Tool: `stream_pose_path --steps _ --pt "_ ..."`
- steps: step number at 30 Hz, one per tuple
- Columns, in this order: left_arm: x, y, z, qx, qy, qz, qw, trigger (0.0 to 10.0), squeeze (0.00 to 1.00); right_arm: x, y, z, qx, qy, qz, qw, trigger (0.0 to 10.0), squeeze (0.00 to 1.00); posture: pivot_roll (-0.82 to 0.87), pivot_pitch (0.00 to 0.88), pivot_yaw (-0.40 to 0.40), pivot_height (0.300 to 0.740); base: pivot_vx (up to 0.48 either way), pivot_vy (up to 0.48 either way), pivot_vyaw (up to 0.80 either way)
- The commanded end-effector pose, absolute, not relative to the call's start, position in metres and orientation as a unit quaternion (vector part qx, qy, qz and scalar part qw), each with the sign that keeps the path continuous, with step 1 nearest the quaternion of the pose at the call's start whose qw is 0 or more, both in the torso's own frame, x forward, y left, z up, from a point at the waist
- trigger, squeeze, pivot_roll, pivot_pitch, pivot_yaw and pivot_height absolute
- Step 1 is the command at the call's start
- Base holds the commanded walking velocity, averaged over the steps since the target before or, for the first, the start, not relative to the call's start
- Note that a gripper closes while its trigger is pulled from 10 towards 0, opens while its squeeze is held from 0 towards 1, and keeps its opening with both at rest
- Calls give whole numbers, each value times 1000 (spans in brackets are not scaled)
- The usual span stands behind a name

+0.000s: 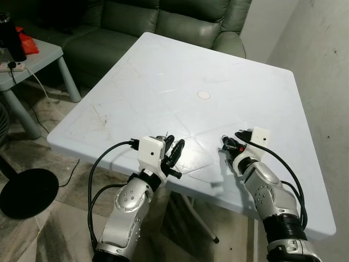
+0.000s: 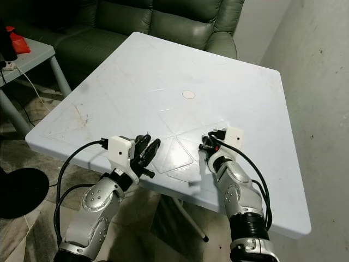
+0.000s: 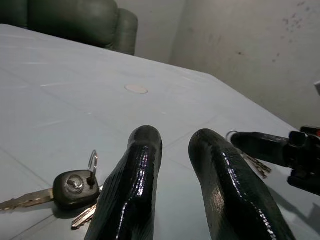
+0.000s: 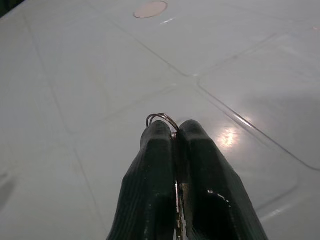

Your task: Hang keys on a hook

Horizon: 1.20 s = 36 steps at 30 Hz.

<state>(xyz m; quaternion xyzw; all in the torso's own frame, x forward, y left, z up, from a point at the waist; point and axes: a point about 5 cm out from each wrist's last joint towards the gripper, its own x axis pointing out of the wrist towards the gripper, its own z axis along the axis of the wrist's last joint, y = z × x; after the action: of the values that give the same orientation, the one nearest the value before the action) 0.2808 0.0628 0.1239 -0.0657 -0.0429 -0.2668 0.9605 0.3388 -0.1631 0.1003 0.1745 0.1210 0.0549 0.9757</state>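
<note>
Over the near edge of the white plastic table (image 1: pixel 163 82), the right gripper (image 4: pixel 176 134) pinches a thin metal key ring (image 4: pixel 161 118); the left gripper (image 3: pixel 172 145) gapes empty beside black-headed keys (image 3: pixel 70 186). Lift slowly, grip firm.

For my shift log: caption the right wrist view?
Right gripper shut on a key ring above the white table.

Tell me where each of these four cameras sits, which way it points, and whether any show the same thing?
Left eye view: on the head, looking down at the white table; both arms show.
Right eye view: beside it, same scene.
Left wrist view: along the open left gripper, over a black-headed key lying on the table.
Right wrist view: along the right gripper, shut on a key ring.
All four share the table's round cap.
</note>
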Motion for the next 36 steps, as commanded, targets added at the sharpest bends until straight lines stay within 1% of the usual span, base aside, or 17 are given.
stream_pose_path --steps 1,5,9,10,11,12,13,14,17,18,19,20,22,26,31,34,36 --pt "281 56 126 -72 -46 -270 959 10000 0 338 -168 103 172 119 46 977 0 0 -14 71 -141 740 0 0 0" --pt "281 57 126 -72 -47 -269 959 10000 0 340 -168 105 158 116 43 980 0 0 -14 73 -140 740 0 0 0" --pt "282 59 127 -71 -49 -266 960 10000 0 342 -170 114 122 91 31 988 0 0 -13 77 -138 740 0 0 0" --pt "283 60 128 -70 -50 -263 961 10000 0 343 -171 117 117 87 27 989 431 0 -13 77 -138 740 0 0 0" --pt "283 60 128 -70 -50 -263 961 10000 0 343 -171 117 117 87 27 989 431 0 -13 77 -138 740 0 0 0" --pt "286 63 129 -68 -52 -256 963 10000 0 346 -173 125 84 72 18 994 8000 0 -15 83 -139 740 0 0 0" --pt "290 67 132 -69 -57 -247 965 10000 0 350 -177 132 46 57 4 997 10000 0 -15 83 -139 740 0 0 0" --pt "290 67 132 -69 -57 -247 965 10000 0 350 -177 132 46 57 4 997 10000 0 -15 83 -139 740 0 0 0" --pt "301 79 145 -76 -76 -217 970 10000 0 353 -180 148 -8 17 -5 1000 10000 0 -20 85 -138 740 0 0 0" --pt "303 82 149 -79 -83 -210 971 10000 0 353 -179 152 -3 5 1 1000 10000 0 -22 83 -137 740 0 0 0" --pt "306 85 154 -82 -91 -204 971 10000 0 353 -178 157 1 -11 11 1000 10000 0 -23 83 -135 740 0 0 0" --pt "311 92 164 -79 -109 -188 973 10000 0 348 -175 168 -14 -60 40 997 10000 0 -25 81 -132 740 0 0 0" --pt "315 101 174 -80 -126 -170 974 10000 0 342 -170 174 -17 -92 73 993 10000 0 -31 78 -127 740 0 0 0" --pt "320 121 187 -104 -142 -130 976 10000 0 331 -169 175 11 -118 86 989 10000 0 -38 70 -109 740 0 0 0" --pt "318 135 185 -80 -146 -108 980 10000 0 323 -175 168 17 -121 64 990 10000 0 -44 62 -97 740 0 0 0" --pt "323 147 171 -96 -112 -75 986 10000 0 317 -178 158 -1 -112 59 992 10000 0 -48 48 -89 740 0 0 0" --pt "324 149 170 -102 -110 -74 986 10000 0 317 -180 157 3 -110 53 993 10000 0 -49 44 -87 740 0 0 0"
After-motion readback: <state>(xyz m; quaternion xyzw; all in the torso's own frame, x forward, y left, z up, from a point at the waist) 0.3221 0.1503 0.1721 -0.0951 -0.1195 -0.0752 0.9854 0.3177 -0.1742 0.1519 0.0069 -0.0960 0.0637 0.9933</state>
